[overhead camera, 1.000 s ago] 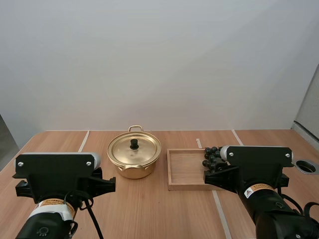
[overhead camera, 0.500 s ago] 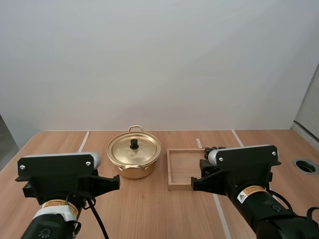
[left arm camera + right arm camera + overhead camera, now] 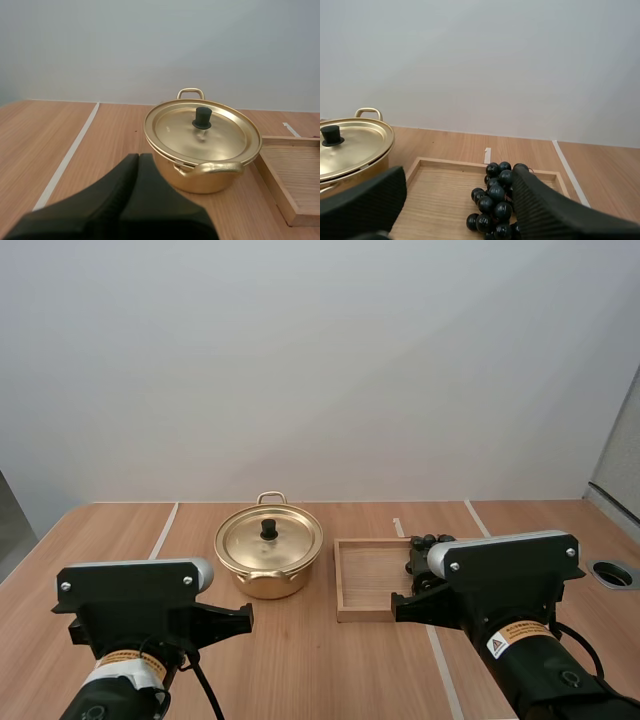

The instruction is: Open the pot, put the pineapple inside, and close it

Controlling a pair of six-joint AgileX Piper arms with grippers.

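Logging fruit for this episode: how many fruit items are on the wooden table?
1: a bunch of dark round grapes lying in the shallow wooden tray, right of the lidded gold metal pot, whose inside is hidden.

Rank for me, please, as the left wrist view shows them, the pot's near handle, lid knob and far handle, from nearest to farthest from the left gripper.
1. The near handle, on the pot side facing the left gripper.
2. The lid knob, at the middle of the lid.
3. The far handle, at the back rim.
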